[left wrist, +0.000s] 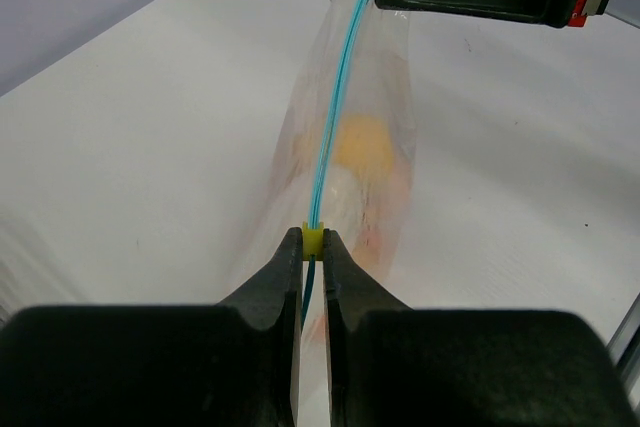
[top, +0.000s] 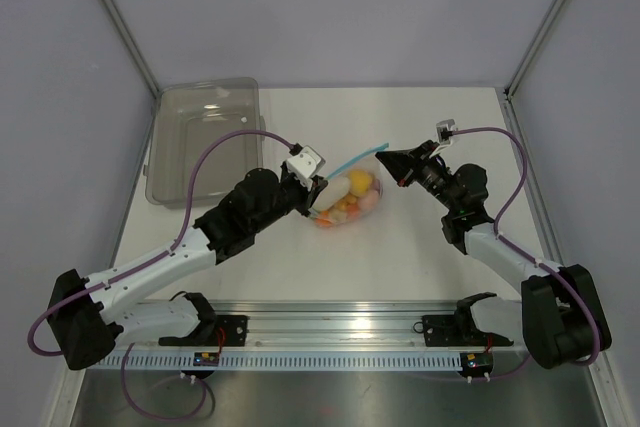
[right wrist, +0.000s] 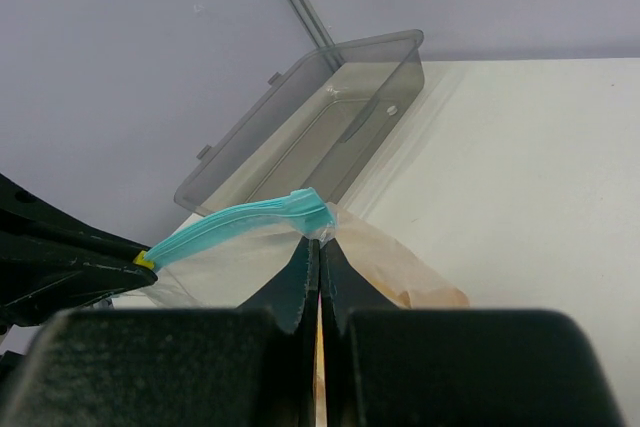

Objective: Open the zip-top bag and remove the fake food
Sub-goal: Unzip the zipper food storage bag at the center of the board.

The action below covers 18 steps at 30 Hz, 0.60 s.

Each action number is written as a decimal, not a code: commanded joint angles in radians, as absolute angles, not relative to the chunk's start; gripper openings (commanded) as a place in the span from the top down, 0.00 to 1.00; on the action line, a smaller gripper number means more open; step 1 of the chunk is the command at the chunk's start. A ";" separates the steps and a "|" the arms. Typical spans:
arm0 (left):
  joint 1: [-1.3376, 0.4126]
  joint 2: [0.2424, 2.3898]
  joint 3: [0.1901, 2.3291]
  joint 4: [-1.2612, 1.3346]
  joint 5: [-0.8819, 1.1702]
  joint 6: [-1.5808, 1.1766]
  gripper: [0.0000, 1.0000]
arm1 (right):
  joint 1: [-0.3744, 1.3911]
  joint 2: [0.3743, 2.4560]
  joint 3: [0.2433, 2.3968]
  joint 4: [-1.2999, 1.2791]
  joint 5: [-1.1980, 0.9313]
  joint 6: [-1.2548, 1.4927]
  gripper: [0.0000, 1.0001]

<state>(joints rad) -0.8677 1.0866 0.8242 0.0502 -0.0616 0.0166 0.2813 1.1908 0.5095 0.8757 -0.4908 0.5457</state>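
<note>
The zip-top bag [top: 350,209] is stretched between both grippers at mid-table, its light blue zip strip [top: 356,158] running along the top. Fake food [top: 352,195] in yellow, orange and pink fills its belly; a yellow piece [left wrist: 362,142] shows blurred through the plastic. My left gripper [left wrist: 314,239] is shut on the small yellow slider [left wrist: 314,237] at the strip's left end. My right gripper [right wrist: 320,242] is shut on the bag's corner just under the strip's [right wrist: 240,222] other end. In the top view the left gripper [top: 318,183] and right gripper [top: 390,161] face each other across the bag.
A smoky-grey translucent tray [top: 205,142] stands at the back left of the table, also in the right wrist view as the tray [right wrist: 320,117]. Metal frame posts rise at the back corners. The rail with the arm bases runs along the near edge.
</note>
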 commanded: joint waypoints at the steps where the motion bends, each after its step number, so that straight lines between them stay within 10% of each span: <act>1: -0.862 1.080 0.861 0.034 -0.109 0.005 0.98 | 0.258 1.175 0.523 0.899 -0.428 0.525 1.00; 18: -0.862 0.979 0.778 -0.032 -0.163 -0.080 0.98 | 0.256 1.198 0.531 0.893 -0.425 0.518 1.00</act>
